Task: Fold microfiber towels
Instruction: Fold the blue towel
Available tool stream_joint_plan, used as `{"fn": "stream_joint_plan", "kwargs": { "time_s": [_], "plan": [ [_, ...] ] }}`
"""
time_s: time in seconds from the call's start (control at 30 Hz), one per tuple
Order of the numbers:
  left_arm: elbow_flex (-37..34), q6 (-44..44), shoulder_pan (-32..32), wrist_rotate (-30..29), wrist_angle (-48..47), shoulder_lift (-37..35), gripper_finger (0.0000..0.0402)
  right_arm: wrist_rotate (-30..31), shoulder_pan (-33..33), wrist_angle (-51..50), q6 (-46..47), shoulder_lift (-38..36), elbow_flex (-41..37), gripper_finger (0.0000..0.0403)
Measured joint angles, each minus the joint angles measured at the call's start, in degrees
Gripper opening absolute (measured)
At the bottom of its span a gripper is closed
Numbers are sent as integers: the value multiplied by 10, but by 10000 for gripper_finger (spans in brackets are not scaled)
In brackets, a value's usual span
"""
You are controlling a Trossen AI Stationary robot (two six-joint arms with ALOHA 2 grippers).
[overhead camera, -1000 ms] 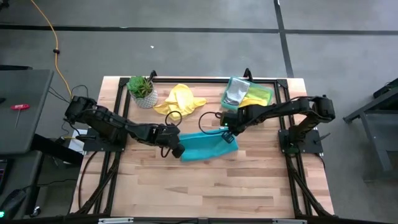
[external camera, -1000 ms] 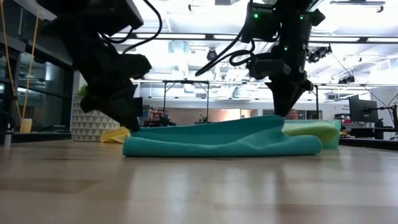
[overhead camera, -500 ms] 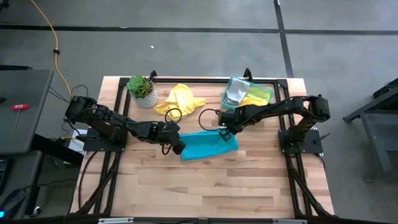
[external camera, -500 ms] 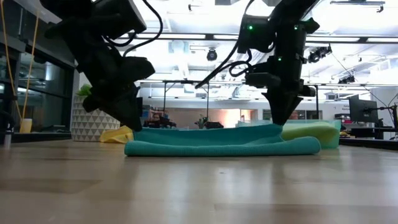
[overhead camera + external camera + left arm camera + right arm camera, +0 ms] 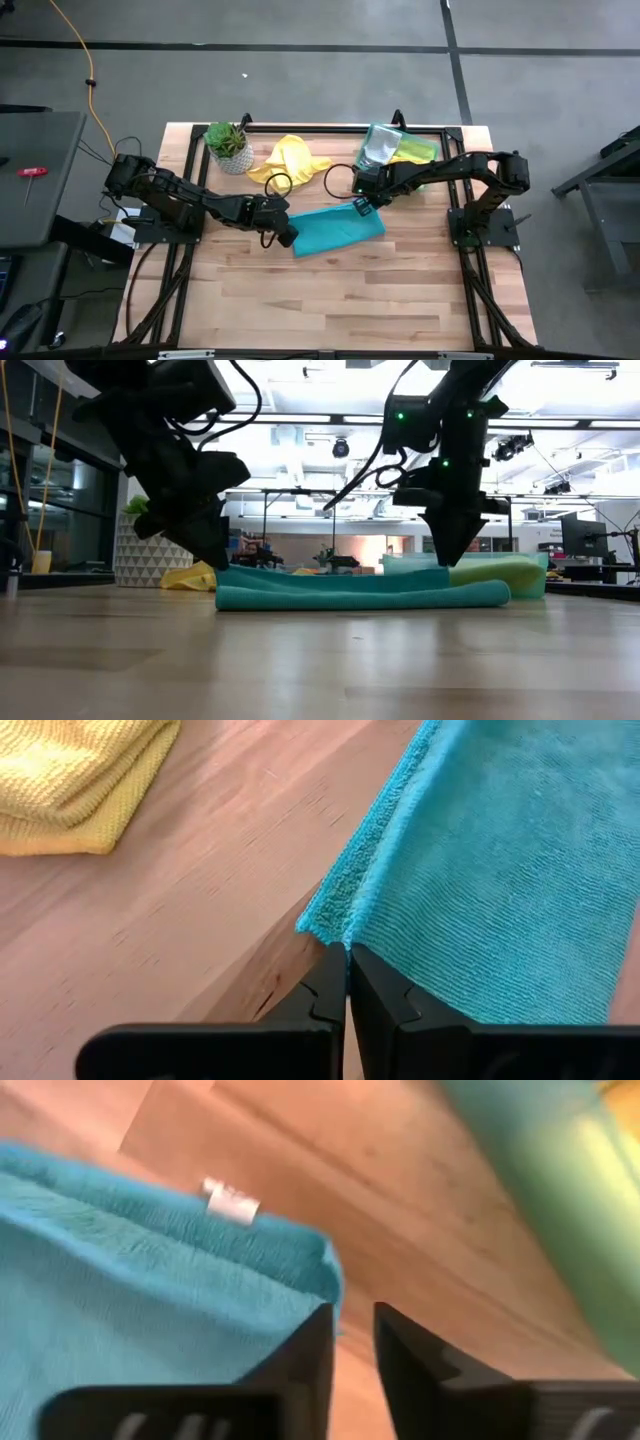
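A teal towel (image 5: 338, 230) lies folded on the wooden table, also seen in the low view (image 5: 360, 588). My left gripper (image 5: 290, 238) is shut on the towel's left corner. My right gripper (image 5: 361, 205) is open, low over the towel's far right corner (image 5: 310, 1255), which bears a small white label (image 5: 230, 1202). Bare wood shows between its fingers. A yellow towel (image 5: 290, 158) lies crumpled at the far side. Grey (image 5: 378, 150) and lime (image 5: 414, 152) towels lie in the green tray. My left gripper pinches the teal towel's left corner (image 5: 338, 925) between its two shut fingers, where two hemmed edges meet. The fingers come low, slanting from the table's left. The towel lies flat on the table. My right gripper: I cannot tell whether a finger (image 5: 300, 1355) brushes the corner.
A potted plant (image 5: 228, 145) stands at the far left beside the yellow towel. The translucent green tray (image 5: 398, 150) sits at the far right, close behind my right gripper. Bare wood stretches along the near half of the table (image 5: 340, 300).
My right gripper has gone toward the far edge and come down a little. The towel's raised right end has dropped, and the upper layer now lies flat on the lower one. My left gripper has stayed shut on its corner.
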Motion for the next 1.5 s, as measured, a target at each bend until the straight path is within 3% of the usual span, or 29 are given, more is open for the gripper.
{"fn": "stream_joint_plan", "kwargs": {
  "time_s": [0.23, 0.43, 0.67, 0.9, 1.03, 1.13, 1.27, 1.5],
  "plan": [
    [0, 0, 0, -29, 0, 0, 0, 57, -8, 1, 17, 0, 0, 169],
    [0, 3, 0, -45, 0, 0, 0, 45, -8, -12, -8, 0, 0, 209],
    [0, 22, 0, -47, 0, 0, 29, 41, -8, -13, -10, 0, 0, 213],
    [0, 69, 28, -31, -1, -11, 115, 40, -8, -7, -66, -37, 0, 213],
    [0, 119, 55, 23, -3, -51, 166, 18, -5, -5, -143, -84, 0, 213],
    [0, 168, 59, 87, 10, -89, 193, -36, 10, -5, -227, -116, 0, 213],
    [2, 224, 28, 165, 41, -106, 203, -110, 45, -6, -315, -134, 1, 213],
    [0, 264, -55, 149, 90, -49, 188, -124, 88, 1, -368, -127, 1, 213]
  ]
}}
